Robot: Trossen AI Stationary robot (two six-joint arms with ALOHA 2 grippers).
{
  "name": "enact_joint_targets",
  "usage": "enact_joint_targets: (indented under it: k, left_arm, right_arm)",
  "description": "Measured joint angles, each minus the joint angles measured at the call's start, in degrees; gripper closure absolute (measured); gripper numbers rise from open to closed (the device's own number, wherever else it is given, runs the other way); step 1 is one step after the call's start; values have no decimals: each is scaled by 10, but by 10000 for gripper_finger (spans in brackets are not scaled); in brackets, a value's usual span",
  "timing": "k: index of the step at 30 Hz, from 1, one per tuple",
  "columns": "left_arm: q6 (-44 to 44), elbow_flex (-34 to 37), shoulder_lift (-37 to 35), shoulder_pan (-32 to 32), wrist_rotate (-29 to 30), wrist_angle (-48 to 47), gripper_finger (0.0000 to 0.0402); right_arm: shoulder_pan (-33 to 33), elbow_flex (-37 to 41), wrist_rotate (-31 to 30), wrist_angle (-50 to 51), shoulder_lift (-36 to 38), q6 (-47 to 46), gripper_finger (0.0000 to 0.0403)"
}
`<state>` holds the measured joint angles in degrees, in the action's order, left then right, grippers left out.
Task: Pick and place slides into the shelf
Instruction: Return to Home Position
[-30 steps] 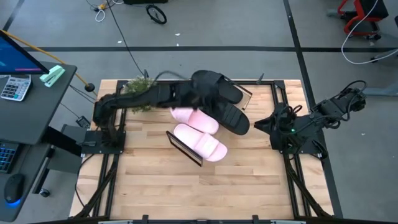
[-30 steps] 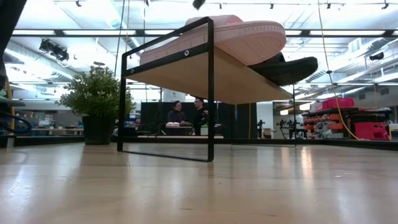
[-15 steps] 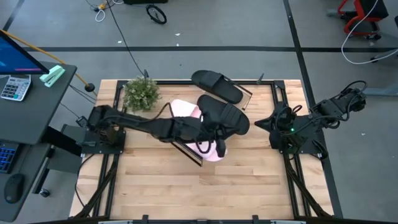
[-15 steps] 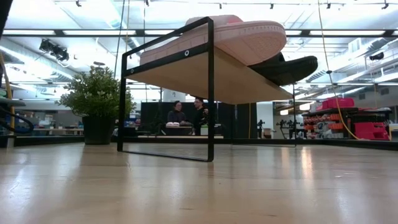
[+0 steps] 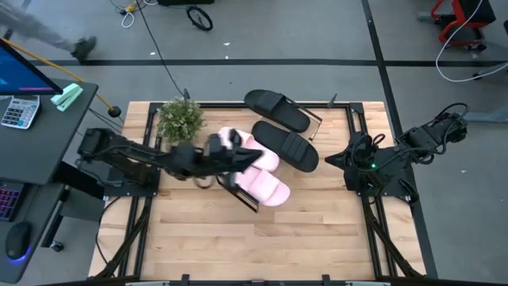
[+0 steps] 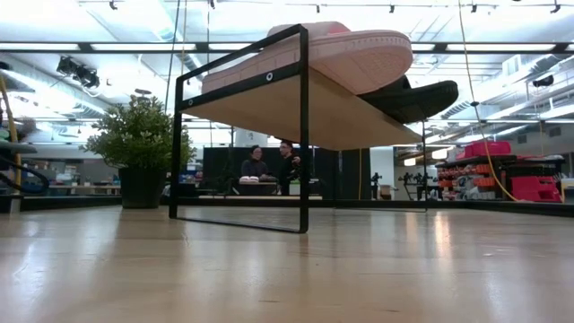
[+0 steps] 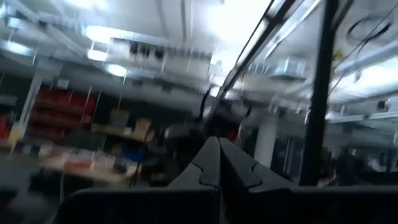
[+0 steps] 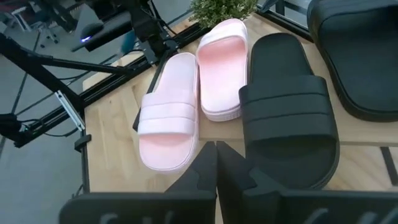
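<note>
lying across the shelf [image 6: 334, 115] at the centre of the high view are all four slides [image 5: 275, 110]; the two black slides [image 5: 286, 145] sit toward the upper right of the group, the two pale pink slides [image 5: 267, 187] toward the lower left, each pair side by side; in the low view a pink sole overhangs the board's near edge and a black toe pokes out to the right; the left arm reaches in from the left edge of the high view, just below the potted plant [image 5: 179, 119], its end blurred over the upper pink slide; the left gripper [image 7: 217, 146] has its fingers pressed together with nothing between them, aimed up at the ceiling; the right gripper [image 8: 216, 149] is likewise closed and empty, on the folded arm at the right edge of the table [image 5: 238, 246]; with nothing left off the board, the placing looks finished; these slides are probably light moulded foam, springy rather than stiff, with a matte skin that should not slip; the wide strap, pinched across its arch, looks the surest hold; being light and overhanging, one could tip off if brushed
</note>
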<state>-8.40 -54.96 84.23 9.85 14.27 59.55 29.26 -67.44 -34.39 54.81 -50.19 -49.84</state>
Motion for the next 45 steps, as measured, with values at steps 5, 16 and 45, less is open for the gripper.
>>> enact_joint_targets:
  k: [5,16,45]
  left_arm:
    - [38,112,-68,-24,-2,87,399]
    - [-24,290,-169,-112,-45,96,399]
    - [-13,545,-485,-131,-32,97,399]
  right_arm:
    - [0,0,0,0,0,-16,402]
    - [-19,0,-2,-2,0,-36,403]
    - [-98,0,23,-2,0,-70,403]
